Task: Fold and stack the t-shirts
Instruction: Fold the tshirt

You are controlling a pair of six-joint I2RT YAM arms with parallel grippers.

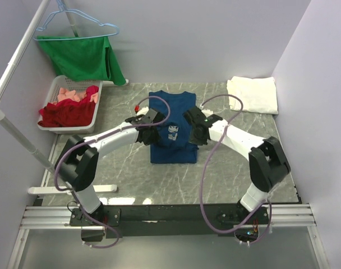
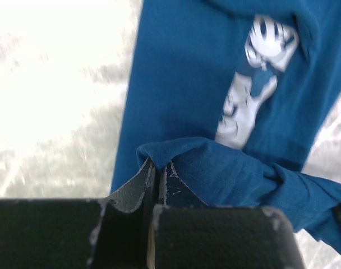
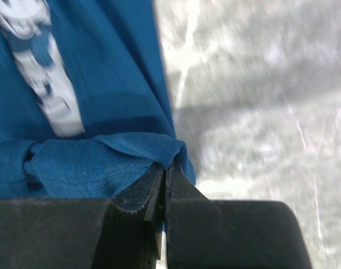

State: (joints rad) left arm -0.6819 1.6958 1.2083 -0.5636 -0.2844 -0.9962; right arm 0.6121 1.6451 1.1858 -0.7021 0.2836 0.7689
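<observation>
The navy blue t-shirt (image 1: 171,115) lies partly folded in the middle of the grey marble table (image 1: 120,168), its white chest print (image 1: 174,133) showing between the arms. My left gripper (image 1: 151,136) is shut on a fold of the shirt's left edge (image 2: 176,154). My right gripper (image 1: 194,136) is shut on a fold of the right edge (image 3: 153,147). Both pinched edges are lifted above the flat cloth, and the print (image 2: 260,73) (image 3: 41,73) shows beyond them in both wrist views. The white t-shirt (image 1: 253,93) lies folded at the table's far right corner.
A white basket (image 1: 67,126) with red and pink clothes stands at the far left. A green garment (image 1: 83,56) hangs on a hanger above it. A white pole (image 1: 13,131) slants along the left side. Walls close in the back and right.
</observation>
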